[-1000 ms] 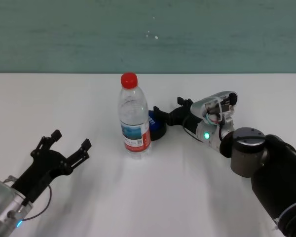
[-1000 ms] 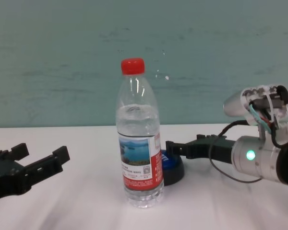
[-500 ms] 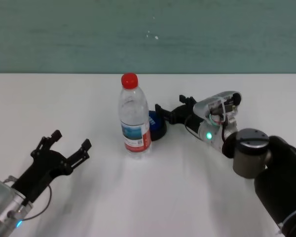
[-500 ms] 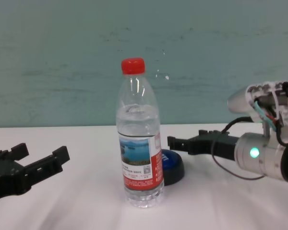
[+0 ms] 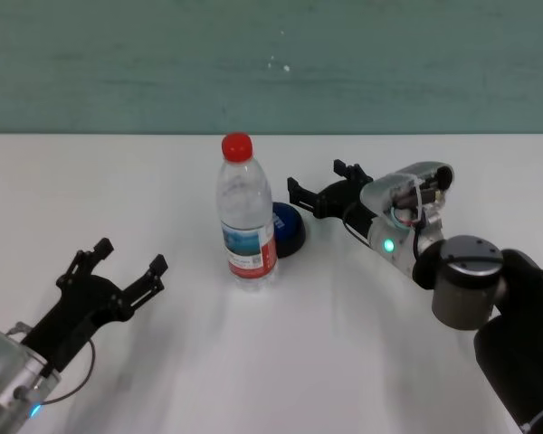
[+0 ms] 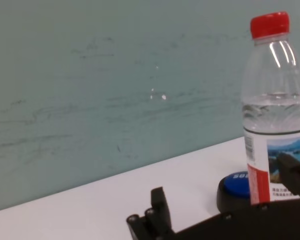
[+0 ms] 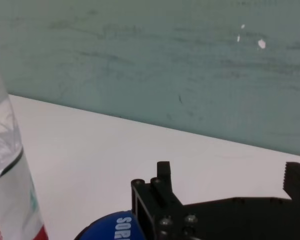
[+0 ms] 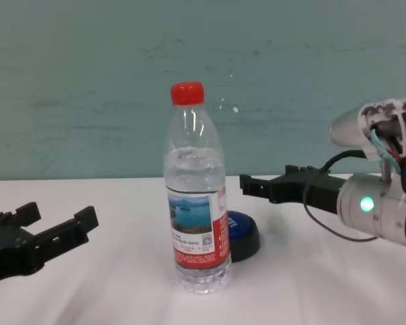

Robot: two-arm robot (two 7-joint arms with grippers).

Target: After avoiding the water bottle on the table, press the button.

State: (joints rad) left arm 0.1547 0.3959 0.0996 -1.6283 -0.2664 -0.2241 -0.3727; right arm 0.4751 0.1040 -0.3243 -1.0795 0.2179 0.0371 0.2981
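The water bottle (image 5: pixel 247 220), clear with a red cap and a red-and-white label, stands upright on the white table (image 5: pixel 281 362); it also shows in the chest view (image 8: pixel 196 217). The blue button (image 5: pixel 289 231) on its black base sits just behind and to the right of the bottle, touching nothing. My right gripper (image 5: pixel 313 178) is open and empty, hovering above and slightly right of the button (image 8: pixel 246 229), clear of it. The right wrist view shows the button's blue top (image 7: pixel 107 227) below its fingers (image 7: pixel 157 195). My left gripper (image 5: pixel 131 255) is open and empty, low at the near left.
A teal wall (image 5: pixel 271 63) runs behind the table's far edge. The left wrist view shows the bottle (image 6: pixel 277 115) and button (image 6: pixel 235 185) beyond the left fingers (image 6: pixel 159 207). Bare tabletop lies between the left gripper and the bottle.
My right gripper has lifted off the button. The bottle, the button and my left arm have not moved.
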